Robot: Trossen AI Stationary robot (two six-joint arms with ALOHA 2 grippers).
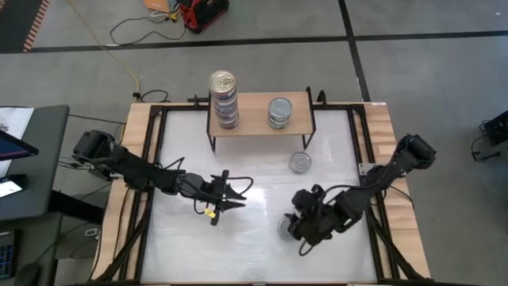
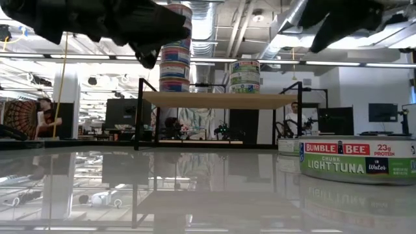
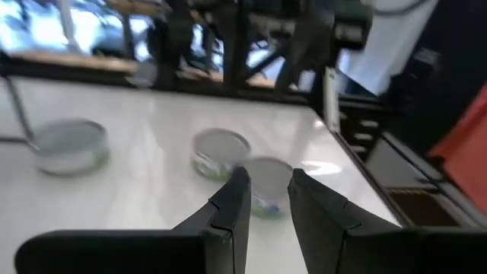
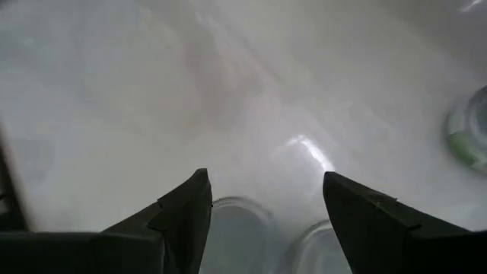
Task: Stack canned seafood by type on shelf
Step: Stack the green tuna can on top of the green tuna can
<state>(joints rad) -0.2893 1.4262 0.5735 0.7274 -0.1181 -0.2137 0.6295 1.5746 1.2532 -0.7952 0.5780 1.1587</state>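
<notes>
The shelf [image 1: 258, 125] stands at the table's far side. On its board sit a tall stack of tins [image 1: 224, 98] to the left and a shorter stack [image 1: 279, 113] to the right. One loose tin [image 1: 300, 163] rests flat on the table in front of the shelf. Another tin [image 1: 284, 229] lies near the front right, with a third [image 4: 323, 247] beside it. My right gripper [image 4: 266, 183] hangs open above these two, touching nothing. My left gripper [image 3: 266, 179] hovers over the table's middle [image 1: 228, 200], pointing toward the right, its fingers a little apart and empty.
The low view shows the nearest tin [image 2: 356, 160] labelled light tuna, with another tin [image 2: 289, 145] behind it. The white table has wooden side rails [image 1: 136, 135]. A desk with a screen [image 1: 16, 147] stands off the left edge. Bare tabletop lies at the front left.
</notes>
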